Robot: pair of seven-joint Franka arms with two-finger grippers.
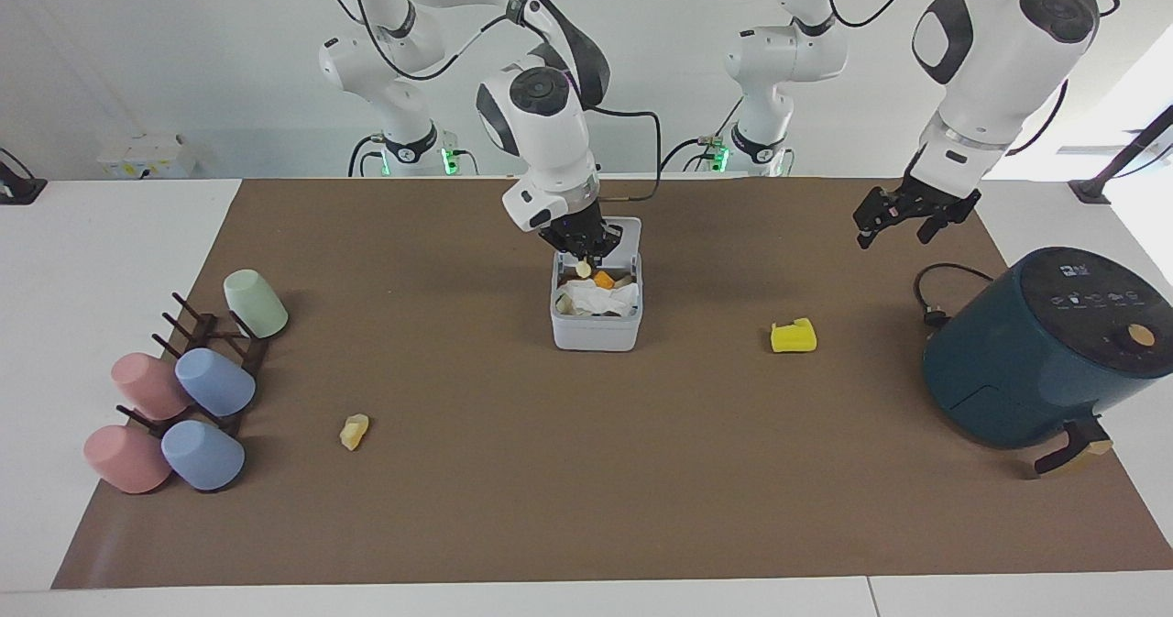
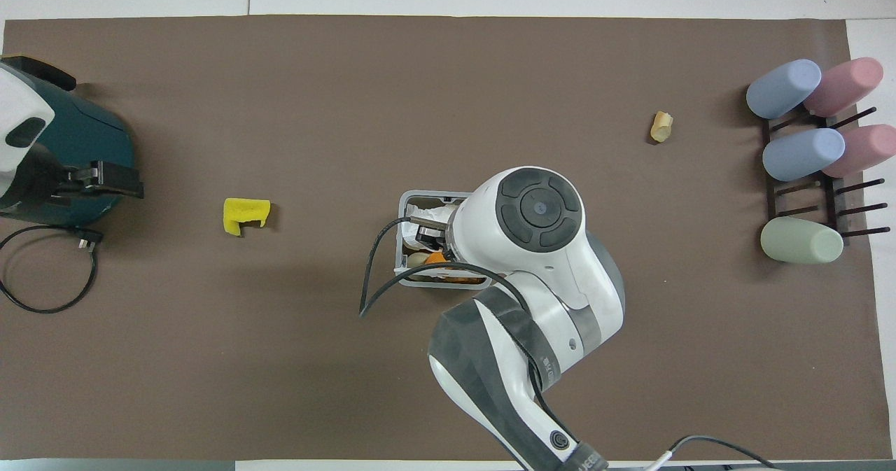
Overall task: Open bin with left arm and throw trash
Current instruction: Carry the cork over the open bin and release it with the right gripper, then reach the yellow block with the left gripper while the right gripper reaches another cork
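The bin (image 1: 596, 328) stands mid-mat with its lid (image 1: 629, 232) up; crumpled paper and an orange scrap lie inside. It also shows in the overhead view (image 2: 404, 205), partly under the right arm. My right gripper (image 1: 581, 258) is over the open bin, starting to let go of a pale yellow lump (image 1: 584, 269). My left gripper (image 1: 893, 232) is open and empty, up in the air beside the air fryer, also in the overhead view (image 2: 133, 185). A bright yellow spongy block (image 1: 793, 336) (image 2: 245, 215) lies between the bin and the air fryer. A second pale lump (image 1: 354, 431) (image 2: 661, 126) lies near the cup rack.
A dark teal air fryer (image 1: 1045, 351) (image 2: 70, 142) stands at the left arm's end, its black cord (image 1: 935, 291) (image 2: 42, 275) on the mat. A rack with several pastel cups (image 1: 183, 388) (image 2: 805, 156) is at the right arm's end.
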